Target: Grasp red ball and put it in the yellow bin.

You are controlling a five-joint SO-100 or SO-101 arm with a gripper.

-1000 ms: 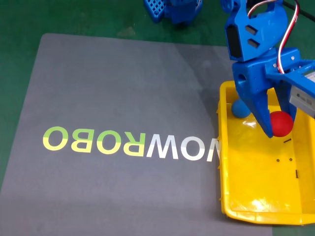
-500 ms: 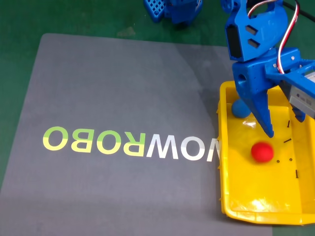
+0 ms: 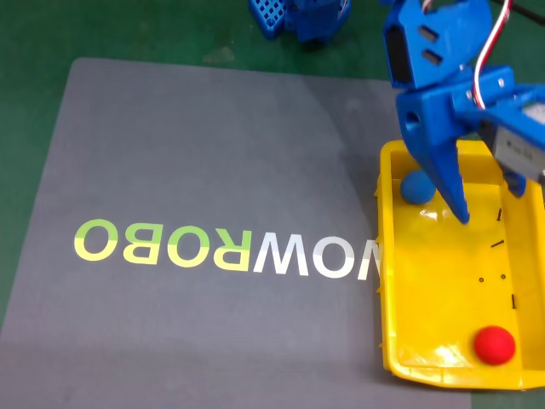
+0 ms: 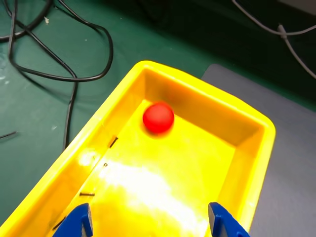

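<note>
The red ball (image 3: 494, 344) was between the tips of the pincer (image 3: 487, 204) one second ago; now it has dropped and rolled away, and it lies on the floor of the yellow bin (image 3: 387, 307), near the end wall far from the pincer. The pincer is released and holds nothing, above the other end of the bin. I judge the task as done. A blue ball (image 3: 416, 187) is also inside, just beside the pincer.

green table (image 3: 128, 30), grey mat (image 3: 213, 153), yellow bin (image 3: 387, 281)
</note>
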